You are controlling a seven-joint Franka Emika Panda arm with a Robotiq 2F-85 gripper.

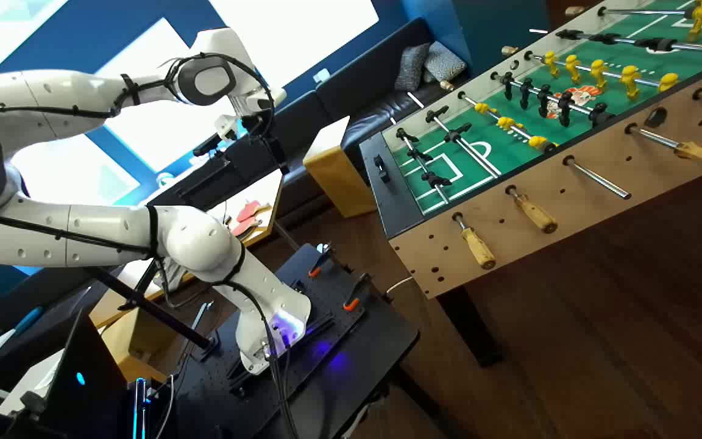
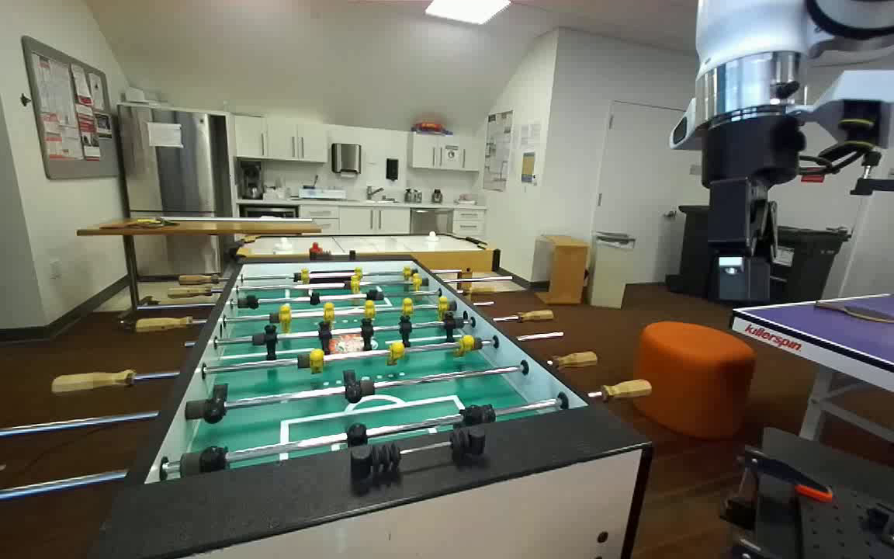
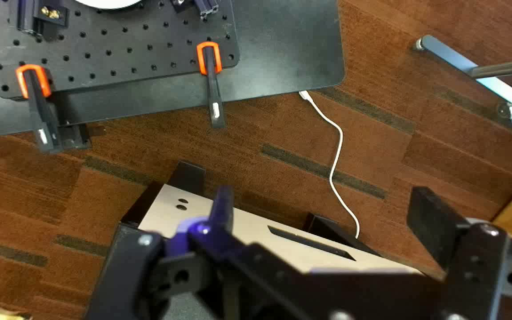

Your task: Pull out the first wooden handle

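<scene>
The wooden handle nearest the foosball table's corner (image 1: 478, 247) sits on a rod in the table's tan long side; it also shows in an exterior view (image 2: 625, 389). A second wooden handle (image 1: 532, 210) is on the neighbouring rod, also seen in an exterior view (image 2: 576, 359). The foosball table (image 1: 403, 210) has a black end rim. My gripper (image 3: 322, 204) is open and empty, its black fingers wide apart. It hangs high, apart from the handles, pointing down in an exterior view (image 2: 742, 283). In the wrist view the table's pale end panel (image 3: 251, 224) lies below it; no handle shows there.
The black robot stand (image 1: 351, 366) has orange-tipped clamps (image 3: 209, 58) along its edge, close to the foosball table's end. A white cable (image 3: 338, 146) lies on the floor. An orange stool (image 2: 691, 380) and a purple ping-pong table (image 2: 874, 330) stand beyond the handle side. Bare rod (image 1: 598, 177) sticks out.
</scene>
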